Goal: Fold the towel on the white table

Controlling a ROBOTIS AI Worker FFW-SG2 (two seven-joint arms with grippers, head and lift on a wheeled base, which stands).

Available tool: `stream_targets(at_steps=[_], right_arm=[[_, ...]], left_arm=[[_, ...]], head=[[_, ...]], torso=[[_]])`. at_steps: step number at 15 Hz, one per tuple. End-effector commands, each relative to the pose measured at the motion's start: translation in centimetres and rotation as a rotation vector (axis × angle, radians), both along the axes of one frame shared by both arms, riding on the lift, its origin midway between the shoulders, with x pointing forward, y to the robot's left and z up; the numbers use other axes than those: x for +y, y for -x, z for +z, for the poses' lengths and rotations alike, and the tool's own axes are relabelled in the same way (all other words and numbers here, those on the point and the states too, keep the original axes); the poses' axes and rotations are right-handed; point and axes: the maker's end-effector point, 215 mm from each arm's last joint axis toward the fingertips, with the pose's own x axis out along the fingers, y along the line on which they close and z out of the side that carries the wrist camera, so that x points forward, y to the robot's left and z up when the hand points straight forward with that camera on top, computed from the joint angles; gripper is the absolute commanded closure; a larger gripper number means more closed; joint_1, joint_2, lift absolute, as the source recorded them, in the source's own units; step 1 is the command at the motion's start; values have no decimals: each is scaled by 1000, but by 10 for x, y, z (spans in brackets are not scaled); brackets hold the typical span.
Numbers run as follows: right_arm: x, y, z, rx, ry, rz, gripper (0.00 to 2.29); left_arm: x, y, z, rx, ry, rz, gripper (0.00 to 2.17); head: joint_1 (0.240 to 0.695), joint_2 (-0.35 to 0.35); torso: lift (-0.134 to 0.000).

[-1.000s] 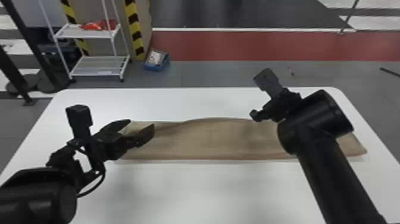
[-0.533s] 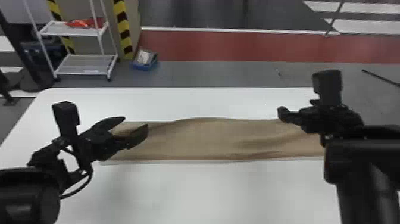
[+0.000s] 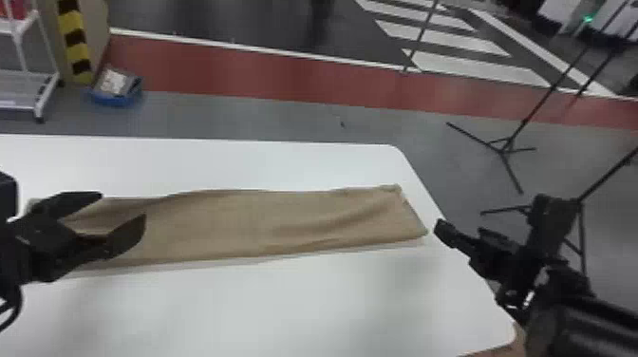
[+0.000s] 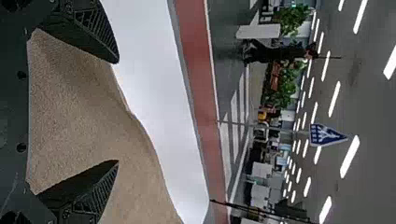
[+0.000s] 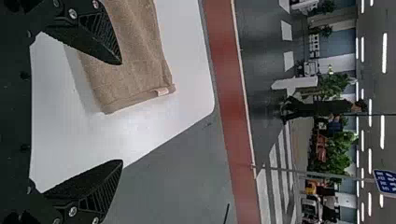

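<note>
Over towel (image 3: 266,220), left gripper (image 3: 123,205), beside it, right gripper (image 3: 460,229), both angled inward, fingers parted

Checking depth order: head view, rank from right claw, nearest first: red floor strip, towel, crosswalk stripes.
1. Towel: on the table, left of the right claw.
2. Red floor strip: beyond the table's far edge.
3. Crosswalk stripes: past the strip, farthest.

1. towel (image 3: 247,218): plain tan, with a small pale tag (image 5: 162,91) at its right end.
2. table (image 3: 285,304): solid white.
3. left gripper (image 3: 121,206) and right gripper (image 3: 444,229): black.
4. floor (image 3: 332,128) beyond: grey, then a brick-red band (image 3: 285,78) edged in white.
5. far left: post (image 3: 75,42) with yellow and black stripes; blue tray (image 3: 114,99).
6. far right: white crossing stripes (image 3: 474,66) on dark grey.
</note>
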Motion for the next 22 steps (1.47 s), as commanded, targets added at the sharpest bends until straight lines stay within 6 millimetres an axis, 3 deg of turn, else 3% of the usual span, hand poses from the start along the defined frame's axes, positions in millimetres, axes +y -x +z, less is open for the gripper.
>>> stream_targets(at_steps=[1, 4, 7, 9, 13, 15, 17, 19, 21, 22], right_arm=[[2, 1, -1, -2, -15, 4, 147], [6, -3, -4, 2, -24, 10, 147], [18, -16, -4, -4, -33, 32, 144], [26, -25, -3, -7, -34, 48, 144], [46, -41, -8, -2, -52, 85, 144], [46, -42, -9, -1, -54, 87, 144], [43, -39, -8, -5, -62, 81, 144], [46, -29, -8, -11, -58, 93, 144], [56, -24, 8, -81, 7, 133, 137], [66, -23, 28, -151, 68, 174, 134]], left_arm=[[-5, 3, -10, 7, -54, -23, 157], [-9, 8, -31, 132, -30, -69, 198], [-4, -4, -47, 246, -9, -67, 198], [4, -16, -46, 252, -1, -35, 198], [64, -45, -38, 217, -14, 144, 194], [83, -50, -32, 207, -10, 185, 194], [102, -42, -37, 229, 6, 228, 194], [112, -24, -22, 206, 115, 261, 194], [112, -6, -3, 145, 199, 306, 157], [115, -2, 11, 71, 213, 358, 137]], head=[[695, -350], [695, -350], [695, -350], [695, -340], [695, -287], [695, -245], [695, -207], [695, -195], [695, -184], [695, -174]], torso=[[-126], [-126], [-126], [-126], [-126], [-126], [-126], [-126], [-126], [-126]])
